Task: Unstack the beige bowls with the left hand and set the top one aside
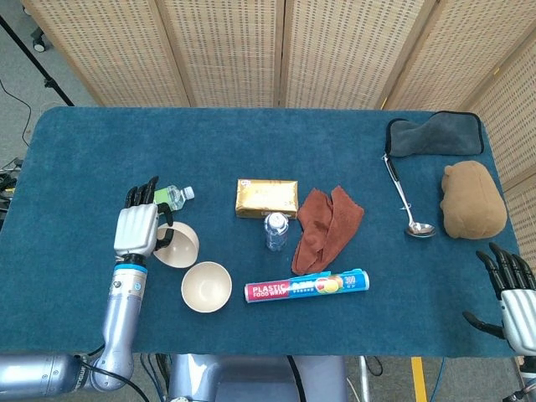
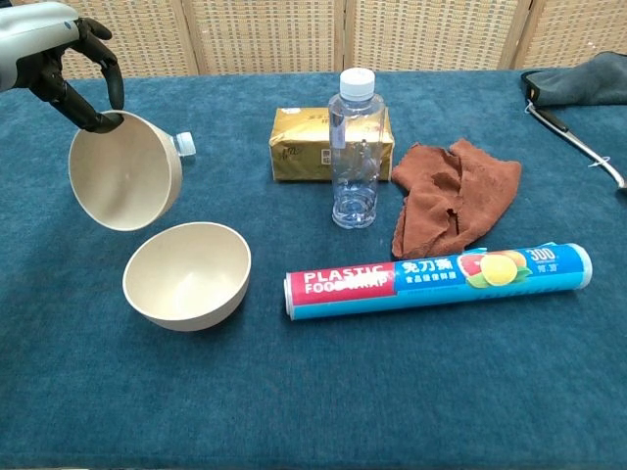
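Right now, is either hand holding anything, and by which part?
The left hand holds the top beige bowl by its upper rim, tilted and lifted clear of the other bowl. The right hand holds nothing.

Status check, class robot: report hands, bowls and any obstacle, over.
Left hand holds top beige bowl by its rim, tilted, lifted. Lower bowl upright on table. Right hand open, idle. Green-labelled bottle lies behind the lifted bowl.
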Robot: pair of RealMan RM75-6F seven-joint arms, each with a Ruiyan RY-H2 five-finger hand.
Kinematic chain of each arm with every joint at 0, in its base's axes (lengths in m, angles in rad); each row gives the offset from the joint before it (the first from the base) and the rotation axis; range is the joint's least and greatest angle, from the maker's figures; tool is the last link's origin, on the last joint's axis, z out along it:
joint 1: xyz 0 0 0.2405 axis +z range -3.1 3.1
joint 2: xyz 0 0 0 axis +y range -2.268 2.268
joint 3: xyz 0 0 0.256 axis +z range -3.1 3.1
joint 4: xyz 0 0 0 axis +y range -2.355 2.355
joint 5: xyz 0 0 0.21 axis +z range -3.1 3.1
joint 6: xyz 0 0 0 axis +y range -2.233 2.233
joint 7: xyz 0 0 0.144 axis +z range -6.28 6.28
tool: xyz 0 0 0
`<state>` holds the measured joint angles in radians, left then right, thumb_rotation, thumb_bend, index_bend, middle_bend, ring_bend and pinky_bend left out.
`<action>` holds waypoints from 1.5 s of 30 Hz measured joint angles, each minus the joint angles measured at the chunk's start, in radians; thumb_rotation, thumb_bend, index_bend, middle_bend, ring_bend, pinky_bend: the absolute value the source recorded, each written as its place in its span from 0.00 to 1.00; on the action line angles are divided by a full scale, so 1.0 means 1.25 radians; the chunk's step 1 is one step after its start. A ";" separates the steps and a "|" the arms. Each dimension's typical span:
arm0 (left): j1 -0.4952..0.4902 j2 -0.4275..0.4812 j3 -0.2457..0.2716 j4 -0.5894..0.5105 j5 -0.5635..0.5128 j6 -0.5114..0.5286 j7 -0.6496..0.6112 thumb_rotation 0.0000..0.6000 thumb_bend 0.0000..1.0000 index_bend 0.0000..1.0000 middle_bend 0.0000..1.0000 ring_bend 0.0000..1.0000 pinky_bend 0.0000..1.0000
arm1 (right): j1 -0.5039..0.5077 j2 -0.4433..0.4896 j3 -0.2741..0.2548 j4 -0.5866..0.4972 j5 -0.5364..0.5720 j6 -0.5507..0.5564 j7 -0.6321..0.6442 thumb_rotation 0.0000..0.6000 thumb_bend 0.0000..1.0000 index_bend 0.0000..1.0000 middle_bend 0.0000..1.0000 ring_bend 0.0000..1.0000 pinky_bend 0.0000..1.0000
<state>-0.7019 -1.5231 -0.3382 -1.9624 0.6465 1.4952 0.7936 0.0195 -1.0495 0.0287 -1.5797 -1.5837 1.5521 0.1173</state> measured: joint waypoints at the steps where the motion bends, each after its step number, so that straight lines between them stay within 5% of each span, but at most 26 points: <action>1: 0.001 0.000 0.004 0.002 0.000 0.000 -0.001 1.00 0.42 0.82 0.05 0.07 0.00 | 0.000 0.000 0.000 0.000 0.000 -0.001 -0.001 1.00 0.10 0.08 0.00 0.00 0.05; 37: 0.066 0.008 0.085 0.094 0.016 -0.037 -0.065 1.00 0.41 0.82 0.05 0.07 0.00 | 0.004 -0.006 -0.001 -0.005 0.004 -0.010 -0.022 1.00 0.10 0.08 0.00 0.00 0.05; 45: 0.074 0.005 0.081 0.112 0.026 -0.028 -0.067 1.00 0.39 0.60 0.05 0.07 0.00 | 0.005 -0.008 0.000 -0.002 0.005 -0.011 -0.023 1.00 0.10 0.08 0.00 0.00 0.05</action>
<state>-0.6097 -1.5174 -0.2363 -1.8219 0.6791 1.4603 0.7104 0.0259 -1.0601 0.0283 -1.5828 -1.5775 1.5387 0.0890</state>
